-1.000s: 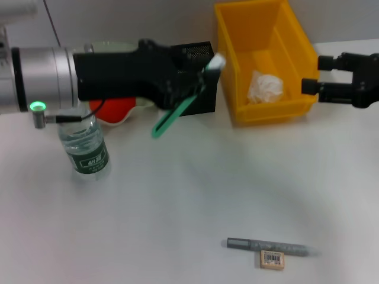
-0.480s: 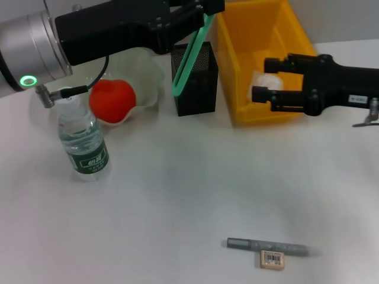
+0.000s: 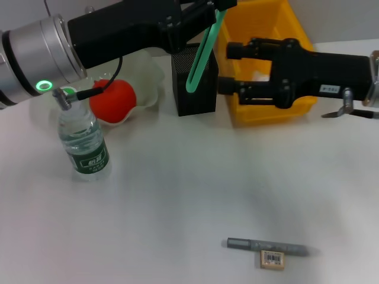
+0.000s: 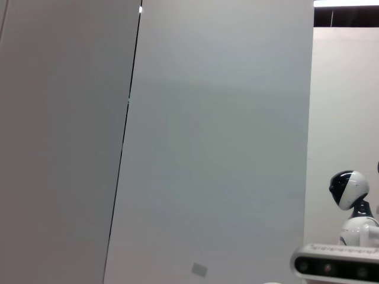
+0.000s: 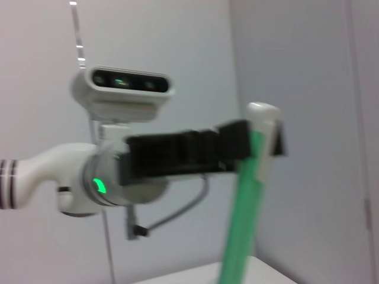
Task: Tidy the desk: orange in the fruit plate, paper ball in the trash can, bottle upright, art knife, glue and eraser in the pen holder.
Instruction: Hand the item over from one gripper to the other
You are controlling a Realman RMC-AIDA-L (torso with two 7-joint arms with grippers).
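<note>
Above the pen holder [image 3: 195, 89], green art knife [image 3: 202, 56] near-vertical, tip down, clamped in left pincer [image 3: 218, 5].

My black left gripper [image 3: 214, 5] holds a green art knife [image 3: 203, 54] over the black mesh pen holder [image 3: 195, 89]; beside it, a yellow trash can [image 3: 269, 106].

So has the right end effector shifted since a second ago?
Yes. The right end effector has swung toward the robot's left, from beyond the yellow bin's right edge to just beside the black pen holder.
</note>
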